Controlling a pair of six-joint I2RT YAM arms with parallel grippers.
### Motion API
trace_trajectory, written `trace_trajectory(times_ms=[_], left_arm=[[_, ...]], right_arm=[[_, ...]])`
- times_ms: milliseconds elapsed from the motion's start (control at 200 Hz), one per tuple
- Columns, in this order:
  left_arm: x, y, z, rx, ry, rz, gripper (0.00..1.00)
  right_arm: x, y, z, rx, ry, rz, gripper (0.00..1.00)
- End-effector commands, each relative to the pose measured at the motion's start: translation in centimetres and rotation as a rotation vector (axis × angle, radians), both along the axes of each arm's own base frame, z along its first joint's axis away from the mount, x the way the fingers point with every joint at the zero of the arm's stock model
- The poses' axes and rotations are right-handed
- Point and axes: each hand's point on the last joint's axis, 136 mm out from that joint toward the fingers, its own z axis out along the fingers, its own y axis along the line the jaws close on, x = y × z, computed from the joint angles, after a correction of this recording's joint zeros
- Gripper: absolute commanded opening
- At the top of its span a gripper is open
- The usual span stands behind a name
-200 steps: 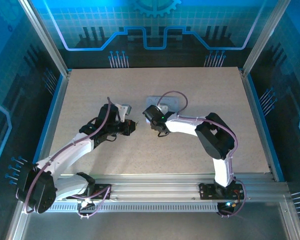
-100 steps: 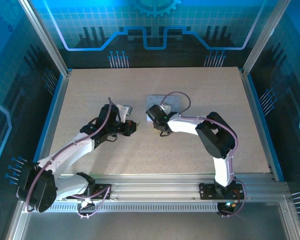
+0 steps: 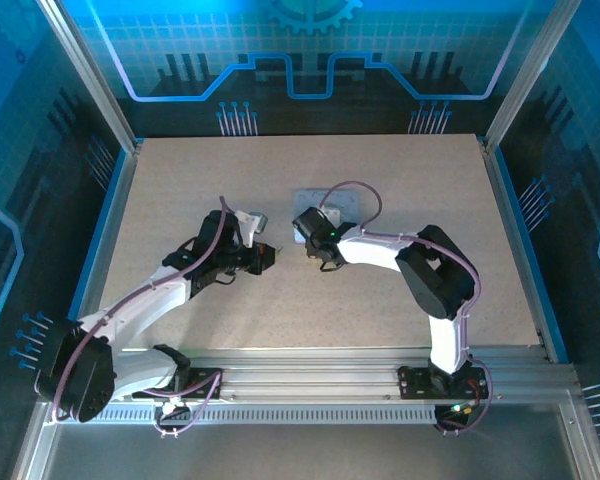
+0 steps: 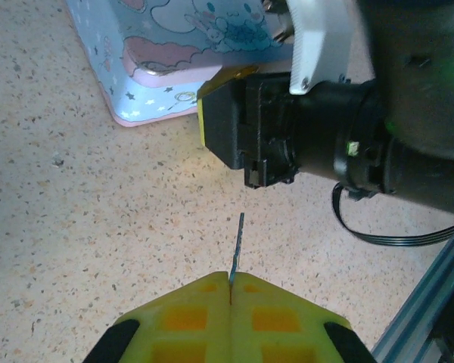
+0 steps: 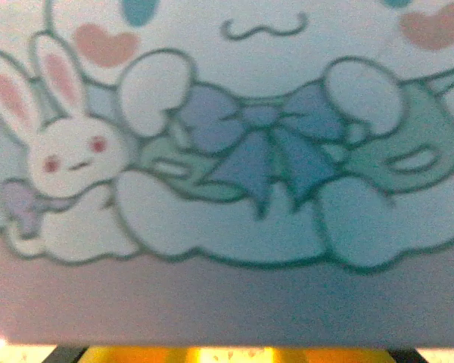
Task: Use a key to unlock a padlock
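Note:
My left gripper [image 4: 231,283] is shut on the key [image 4: 238,242], a thin grey sliver that sticks out edge-on from between its yellow fingertips. It hovers over the speckled table [image 4: 76,227], pointing at my right gripper [image 4: 216,125] a short way ahead. From above, the left gripper [image 3: 268,257] and the right gripper [image 3: 305,232] face each other at mid-table. The right one sits against the near corner of the cartoon tin [image 4: 174,45]. In the right wrist view only a yellow strip of its fingers [image 5: 121,354] shows, so their state is unclear. The padlock is hidden.
The pale lavender tin [image 3: 332,203] lies flat behind the right wrist, and its rabbit picture [image 5: 68,159] is very close to that camera. A black cable [image 4: 393,234] loops under the right wrist. An aluminium rail [image 4: 431,302] runs along the near table edge.
The right wrist has shifted slightly back toward the tin. The left gripper has crept a little to the right with the key still held.

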Motion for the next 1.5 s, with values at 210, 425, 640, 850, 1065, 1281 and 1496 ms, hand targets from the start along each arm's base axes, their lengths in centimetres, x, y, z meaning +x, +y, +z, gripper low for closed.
trace_trajectory(times_ms=[210,425,640,850,1065,1281,1496], left_arm=[[-0.7,-2.1,0.3,-0.136,-0.118,-0.138,0.0],[-0.7,-2.6,-0.4,-0.178,-0.166,-0.156,0.0],[0.0,-2.8,-1.4,-0.187,-0.186,-0.144,0.0],[1.0,-2.7,-2.4,-0.187,-0.196,-0.102,0.0],[2.3,-3.1,-3.2,-0.194,-0.222,-0.059,0.0],[2.9,-4.3,-3.8,-0.205,-0.255,-0.071,0.0],[3.1,-4.5,-4.8,-0.183,-0.284,-0.096,0.0]], right_arm=[[-1.5,2.4,3.9,0.186,0.138,0.153,0.03],[-2.2,3.7,5.4,0.318,0.216,0.211,0.01],[-2.4,4.3,7.0,0.419,0.251,0.256,0.0],[-2.4,4.4,8.1,0.535,0.302,0.248,0.0],[-2.2,4.7,9.0,0.643,0.339,0.222,0.0],[-1.9,4.7,9.6,0.748,0.386,0.212,0.0],[-1.9,4.6,9.9,0.799,0.414,0.216,0.0]])
